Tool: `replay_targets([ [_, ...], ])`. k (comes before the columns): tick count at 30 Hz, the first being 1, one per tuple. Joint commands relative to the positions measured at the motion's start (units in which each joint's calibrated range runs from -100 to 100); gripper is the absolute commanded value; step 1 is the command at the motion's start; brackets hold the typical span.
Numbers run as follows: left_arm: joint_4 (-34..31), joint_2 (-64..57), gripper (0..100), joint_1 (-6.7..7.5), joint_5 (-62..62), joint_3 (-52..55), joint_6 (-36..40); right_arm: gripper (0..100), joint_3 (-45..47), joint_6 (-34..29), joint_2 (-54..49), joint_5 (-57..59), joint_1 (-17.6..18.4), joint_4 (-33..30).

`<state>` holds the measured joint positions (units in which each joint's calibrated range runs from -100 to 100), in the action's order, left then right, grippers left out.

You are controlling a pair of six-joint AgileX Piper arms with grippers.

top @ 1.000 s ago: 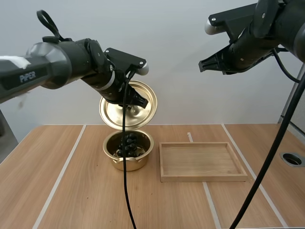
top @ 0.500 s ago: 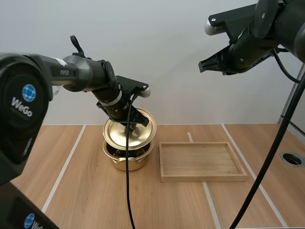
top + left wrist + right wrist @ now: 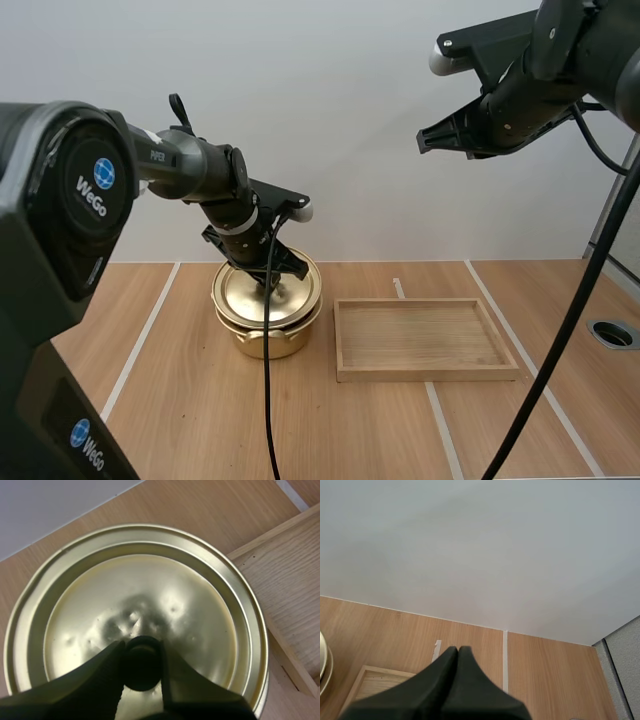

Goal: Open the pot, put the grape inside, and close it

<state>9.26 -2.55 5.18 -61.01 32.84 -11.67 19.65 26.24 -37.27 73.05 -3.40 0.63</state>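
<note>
The left gripper (image 3: 273, 272) reaches down onto the gold lid (image 3: 250, 293), and in the left wrist view its two black fingers (image 3: 107, 667) are clamped on the lid's dark round knob (image 3: 142, 666), one on each side. The lid (image 3: 150, 590) lies across the mouth of the gold pot (image 3: 266, 341), roughly level, with its rim over the pot's rim. It covers the inside, so the pot's contents cannot be seen. The lid's shiny top is dented and carries raised rings around the centre. The pot stands on the wooden table (image 3: 180, 410), just left of the wooden tray (image 3: 425, 373), close to it but apart from it. One corner of that tray (image 3: 295, 575) shows beside the lid in the left wrist view. The large near link of the left arm (image 3: 190, 170) bears a round blue globe badge above the white word WeGo (image 3: 92, 187), and the same mark shows again lower on the arm (image 3: 80, 440). Small white lettering farther along the arm (image 3: 158, 156) looks like PiPER. Pale tape lines (image 3: 140, 350) cross the tabletop. The right gripper (image 3: 424, 139) hangs high above the table, over the tray's far side and well apart from the pot. In the right wrist view its fingers (image 3: 440, 680) lie pressed together as one dark wedge with nothing between them, above the tray's corner (image 3: 370, 672).
</note>
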Motion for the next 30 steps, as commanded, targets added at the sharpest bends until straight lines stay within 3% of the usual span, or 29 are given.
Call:
replay_targets([
  [1,-0.2,-0.1,0,0.07,-0.7,0.0,0.7,0,0.0,0.2,-0.8,0.1,-0.2,0.3],
  [25,0.8,2.7,0,0.07,-0.1,0.0,0.7,0,0.0,0.2,-0.8,0.1,-0.2,0.4],
  [28,0.8,2.7,8,0.07,-0.1,0.0,0.7,0,0.0,0.2,-0.8,0.1,-0.2,0.4],
  [30,0.8,2.7,22,0.07,-0.3,0.0,0.7,0,0.0,0.2,-0.8,0.1,-0.2,0.4],
])
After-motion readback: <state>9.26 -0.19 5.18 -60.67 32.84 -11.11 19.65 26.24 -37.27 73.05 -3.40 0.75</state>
